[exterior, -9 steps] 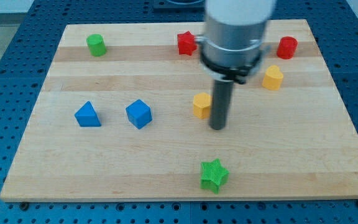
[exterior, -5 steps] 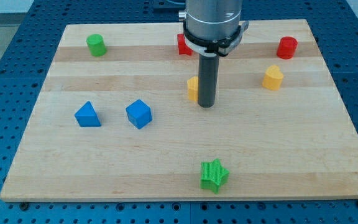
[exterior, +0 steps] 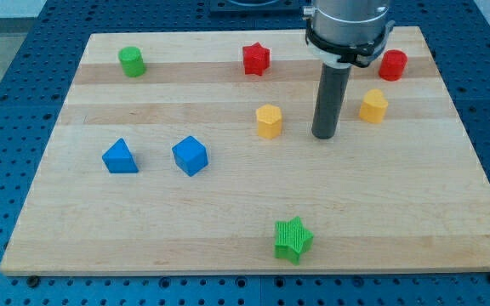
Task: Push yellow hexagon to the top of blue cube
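The yellow hexagon stands near the middle of the wooden board. The blue cube sits to its lower left, well apart from it. My tip rests on the board to the right of the yellow hexagon, with a clear gap between them. The rod hangs from the arm's grey head at the view's top.
A second yellow block stands just right of my rod. A blue triangle lies left of the blue cube. A green cylinder, a red star and a red cylinder line the top. A green star sits near the bottom edge.
The yellow hexagon has shifted up and slightly left. My tip first moved up and left against it, then drew away to its right.
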